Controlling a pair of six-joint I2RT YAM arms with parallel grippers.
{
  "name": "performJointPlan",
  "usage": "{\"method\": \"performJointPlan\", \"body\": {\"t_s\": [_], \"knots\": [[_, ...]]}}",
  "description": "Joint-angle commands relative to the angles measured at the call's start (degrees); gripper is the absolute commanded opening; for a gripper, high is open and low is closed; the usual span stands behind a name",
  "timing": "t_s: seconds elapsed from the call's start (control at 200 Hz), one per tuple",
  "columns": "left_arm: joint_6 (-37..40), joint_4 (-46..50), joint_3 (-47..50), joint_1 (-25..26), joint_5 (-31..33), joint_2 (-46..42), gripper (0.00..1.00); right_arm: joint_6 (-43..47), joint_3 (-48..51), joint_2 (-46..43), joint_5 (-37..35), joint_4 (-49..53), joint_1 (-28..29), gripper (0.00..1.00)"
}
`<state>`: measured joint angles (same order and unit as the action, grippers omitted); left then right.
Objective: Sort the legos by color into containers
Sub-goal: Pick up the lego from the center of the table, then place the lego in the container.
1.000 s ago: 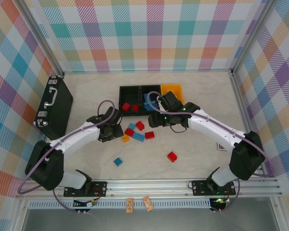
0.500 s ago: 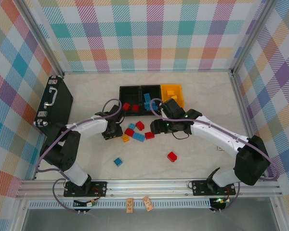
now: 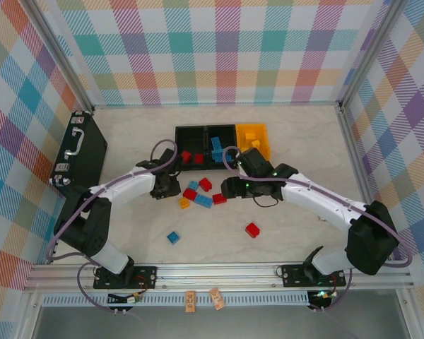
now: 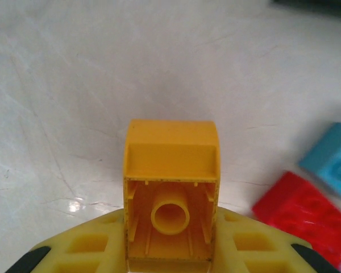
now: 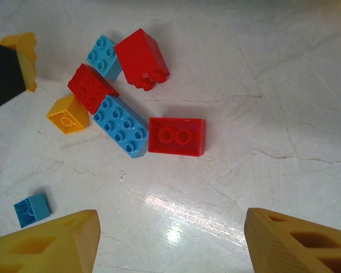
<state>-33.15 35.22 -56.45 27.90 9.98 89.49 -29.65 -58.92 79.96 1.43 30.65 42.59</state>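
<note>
Left wrist view: left hand (image 4: pixel 171 253) clenched on yellow brick (image 4: pixel 171 187), hollow underside toward lens; fingers cropped at bottom edge. Right wrist view: right hand (image 5: pixel 170 242) released, loose legos (image 5: pixel 177 136) upper left on desk (image 5: pixel 273 85). Top view: containers (image 3: pixel 191 128) upper centre.

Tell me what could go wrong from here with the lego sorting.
1. The left claw seems to pinch the yellow brick near one end, with much of it sticking out, so it might slip on the way to the yellow bin.
2. The open right claw hangs above a red brick lying against a long blue brick; closing could drag both.
</note>
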Motion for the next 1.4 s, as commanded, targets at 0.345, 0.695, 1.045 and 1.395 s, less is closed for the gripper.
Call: {"method": "performJointPlan", "body": {"t_s": [0.345,0.695,1.045,1.395], "knots": [[1.0,5.0,-19.9,10.5,-2.7,5.5,0.2,-7.1,8.5,-11.0,-4.9,-0.2,-10.0,0.69],[2.2,7.5,-43.4,15.9,-5.6,22.9,0.2,-6.6,13.9,-19.3,-3.4,1.5,-19.5,0.7],[3.3,13.2,-67.7,17.2,-5.3,39.5,0.2,-7.1,17.0,-21.0,-0.9,0.2,-20.8,0.7],[5.5,17.2,-88.3,16.7,-2.9,52.9,0.23,-6.9,18.0,-22.5,-0.2,0.4,-21.1,0.7]]}}
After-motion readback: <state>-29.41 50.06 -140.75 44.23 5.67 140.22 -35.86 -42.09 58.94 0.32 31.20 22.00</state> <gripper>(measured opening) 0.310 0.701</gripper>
